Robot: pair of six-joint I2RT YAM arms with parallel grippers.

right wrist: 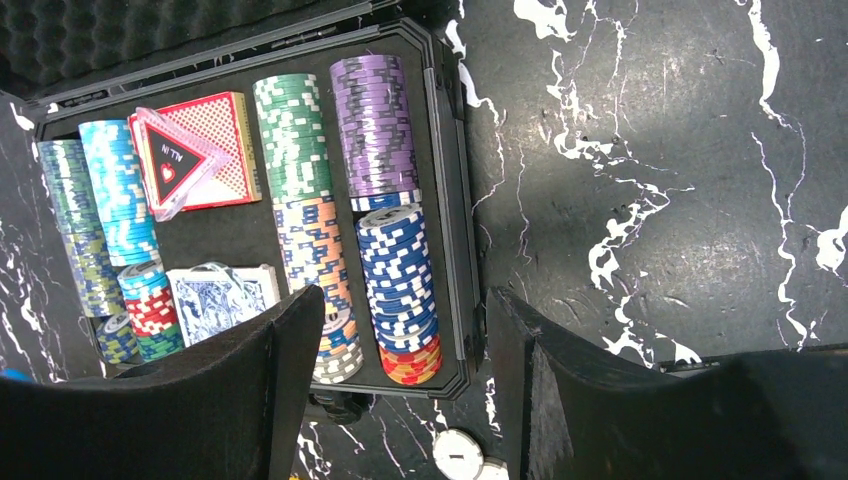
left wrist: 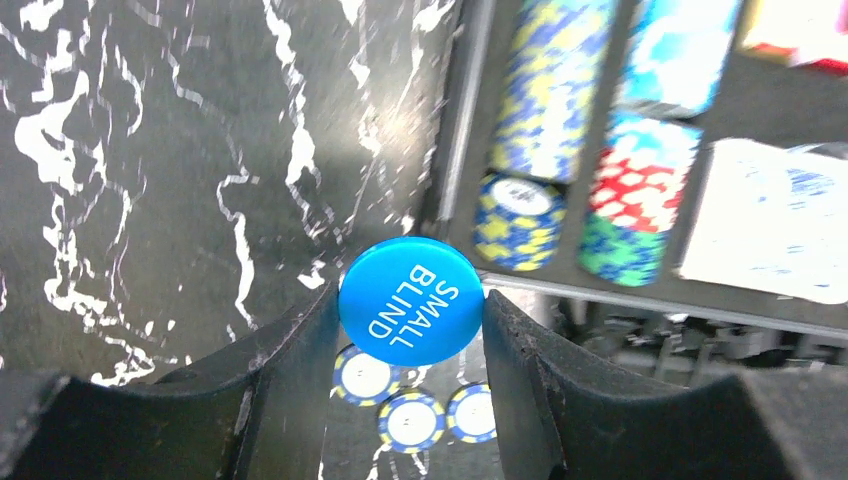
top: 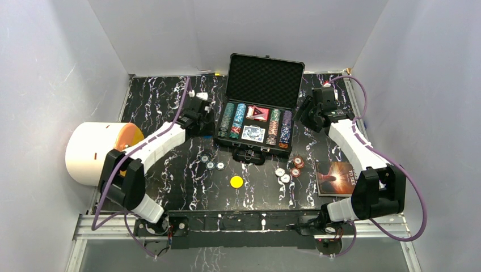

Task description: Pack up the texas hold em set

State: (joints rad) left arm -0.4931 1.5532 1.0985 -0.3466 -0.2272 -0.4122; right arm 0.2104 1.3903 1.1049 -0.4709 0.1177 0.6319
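The black case (top: 222,137) lies open at the table's back centre, foam lid (top: 265,79) upright, with rows of poker chips (right wrist: 380,130), a red deck (right wrist: 225,150) and a blue deck (right wrist: 215,298) inside. My left gripper (left wrist: 410,295) is shut on a blue disc (left wrist: 410,312) marked SMALL BLIND, held above the table just left of the case (left wrist: 455,150). In the top view the left gripper (top: 206,126) sits at the case's left edge. My right gripper (right wrist: 405,300) is open and holds nothing, hovering just right of the case. A yellow disc (top: 236,182) lies in front.
Loose blue-and-white chips (top: 211,165) lie left of the yellow disc, and white chips (top: 282,174) and reddish chips (top: 296,164) lie to its right. A dark book (top: 334,177) rests at the front right. A big white cylinder (top: 91,153) lies at the left table edge.
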